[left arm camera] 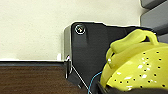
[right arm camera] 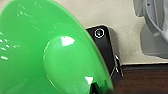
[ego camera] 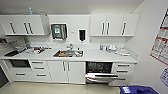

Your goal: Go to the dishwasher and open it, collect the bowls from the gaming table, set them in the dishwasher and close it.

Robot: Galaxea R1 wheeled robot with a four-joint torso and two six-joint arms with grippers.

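Grip state of either gripper: impossible to tell. Close against the left wrist, perforated yellow-green plastic bowl [left arm camera: 136, 67]; against the right, glossy bright-green plastic bowl [right arm camera: 50, 55]. Ahead, stainless-steel dishwasher [ego camera: 100, 72] with door lowered: risk of clipping it, or slipping bowls.

The dishwasher [ego camera: 99, 72] sits under the counter [ego camera: 95, 55], its door folded down in front of it. The sink [ego camera: 68, 53] is set into the counter to its left, with double cabinet doors [ego camera: 66, 72] below. An oven [ego camera: 19, 63] lies at the far left. Wall cupboards [ego camera: 113, 25] hang above. In the wrist views one bowl [left arm camera: 136, 68] sits right at the left arm's jaws, another bowl [right arm camera: 47, 52] right at the right arm's.
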